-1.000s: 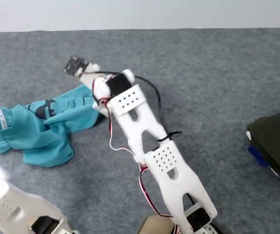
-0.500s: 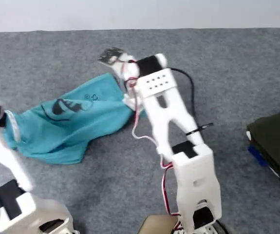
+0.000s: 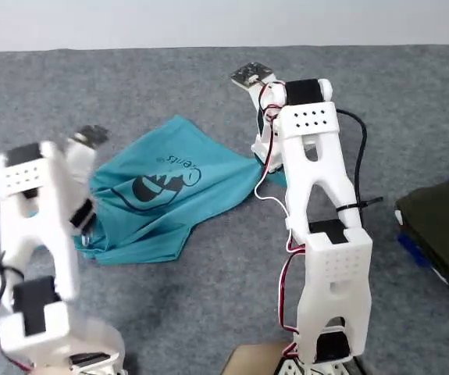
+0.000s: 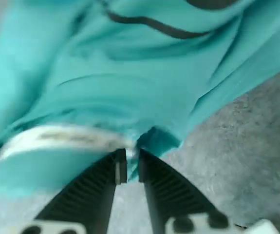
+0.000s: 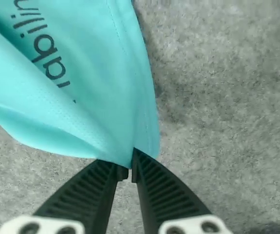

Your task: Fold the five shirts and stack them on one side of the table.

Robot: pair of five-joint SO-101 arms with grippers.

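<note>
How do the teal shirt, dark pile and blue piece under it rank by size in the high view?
1. teal shirt
2. dark pile, cut off by the picture's edge
3. blue piece, mostly covered

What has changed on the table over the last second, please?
The right gripper, clamped on the teal shirt, dragged it rightward, stretching the crumpled cloth out. The left gripper came up from the near left corner and reached the shirt's collar end. The dark folded pile at the right edge stayed put.
</note>
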